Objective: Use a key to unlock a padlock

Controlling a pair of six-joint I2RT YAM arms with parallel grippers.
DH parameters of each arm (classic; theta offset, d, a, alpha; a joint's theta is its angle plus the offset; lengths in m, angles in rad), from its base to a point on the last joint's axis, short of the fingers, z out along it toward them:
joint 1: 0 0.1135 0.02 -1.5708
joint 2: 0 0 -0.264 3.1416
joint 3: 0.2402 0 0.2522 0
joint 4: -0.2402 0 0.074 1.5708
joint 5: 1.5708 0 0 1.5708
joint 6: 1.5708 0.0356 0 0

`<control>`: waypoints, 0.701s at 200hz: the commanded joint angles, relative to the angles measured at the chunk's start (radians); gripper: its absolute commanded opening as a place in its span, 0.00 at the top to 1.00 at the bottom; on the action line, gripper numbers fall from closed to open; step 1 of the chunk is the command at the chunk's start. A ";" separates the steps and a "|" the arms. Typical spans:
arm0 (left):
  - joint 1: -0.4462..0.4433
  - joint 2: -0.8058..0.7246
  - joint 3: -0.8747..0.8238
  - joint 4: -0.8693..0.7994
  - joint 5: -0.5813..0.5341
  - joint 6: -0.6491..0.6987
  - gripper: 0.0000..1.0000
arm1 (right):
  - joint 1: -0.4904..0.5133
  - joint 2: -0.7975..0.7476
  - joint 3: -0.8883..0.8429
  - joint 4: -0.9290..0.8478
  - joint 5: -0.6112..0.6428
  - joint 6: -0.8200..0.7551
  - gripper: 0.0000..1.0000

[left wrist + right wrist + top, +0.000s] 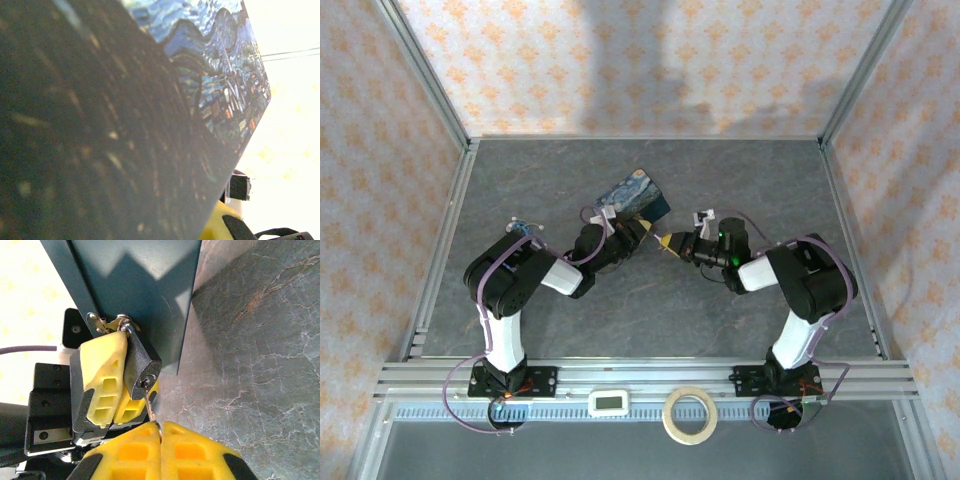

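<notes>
The padlock (142,362) is a small dark block whose thin shackle (125,322) passes through the metal hasp of the blue painted tin (135,285). My left gripper (125,367) is shut on the padlock body, one yellow finger (100,375) on each side. The key (151,405) sits with its blade in the keyhole at the padlock's bottom face. My right gripper (160,432) is shut on the key's bow. From above, both grippers meet at the table's middle, left (640,232) and right (670,243), in front of the tin (635,195). The tin's blurred side (125,125) looms close in the left wrist view.
The tin stands tilted on the grey stone-pattern table (650,320). A roll of tape (690,414) and a small white device (612,402) lie on the near rail. Metal frame posts and patterned walls enclose the table on three sides.
</notes>
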 commanded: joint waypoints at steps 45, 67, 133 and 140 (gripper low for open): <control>-0.020 0.002 0.010 0.095 0.026 -0.022 1.00 | 0.004 0.027 0.039 0.091 -0.011 0.029 1.00; -0.028 -0.001 0.008 0.107 0.033 -0.028 1.00 | 0.004 0.042 0.051 0.111 -0.013 0.045 1.00; -0.048 0.005 0.000 0.174 0.078 -0.043 1.00 | -0.008 0.109 0.128 0.119 -0.062 0.107 1.00; -0.048 0.006 0.002 0.176 0.083 -0.042 1.00 | -0.011 0.118 0.138 0.116 -0.073 0.111 1.00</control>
